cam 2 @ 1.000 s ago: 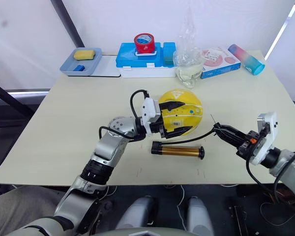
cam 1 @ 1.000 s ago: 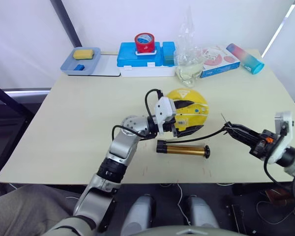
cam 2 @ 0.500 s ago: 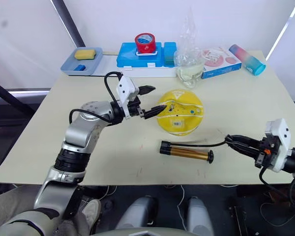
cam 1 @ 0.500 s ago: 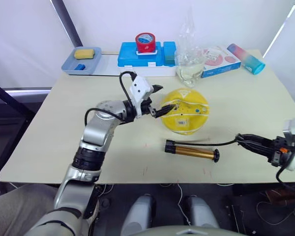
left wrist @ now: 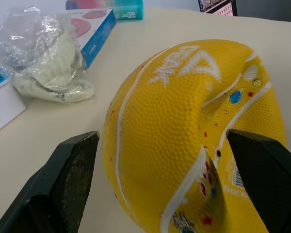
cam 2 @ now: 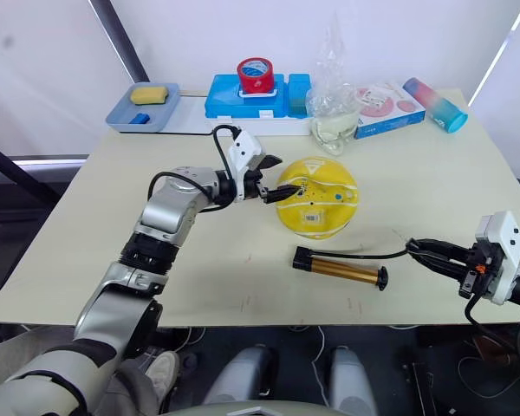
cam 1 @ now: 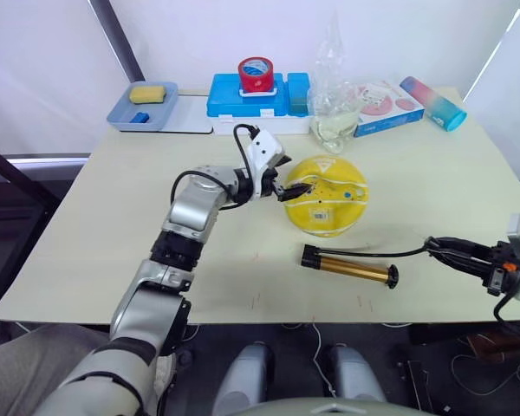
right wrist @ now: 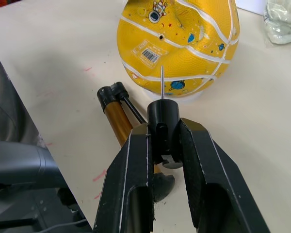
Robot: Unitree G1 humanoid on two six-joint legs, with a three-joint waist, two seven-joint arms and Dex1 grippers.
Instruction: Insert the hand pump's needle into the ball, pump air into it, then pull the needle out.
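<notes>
two items are held in the blue-grey tray at the table's far left corner: a yellow sponge and a small blue block beside it. further right along the far edge, a blue box is seen with a roll of red tape set on its lid. next to it a crumpled clear plastic bag is found, with something pale inside that cannot be made out, then a flat printed box and a pink-and-teal tube lying on its side.

nearer the middle, the left gripper is held at the ball's left side, its black fingers spread wide on either side of the yellow rubber; whether they touch it cannot be told. the ball is dented on top and rests on the table. just in front of it, the hand pump is laid flat, apart from the ball, with its thin hose run out to the right.

at the right edge, the right gripper is pressed onto the black fitting of the needle, whose thin metal tip is pointed toward the ball without reaching it.
</notes>
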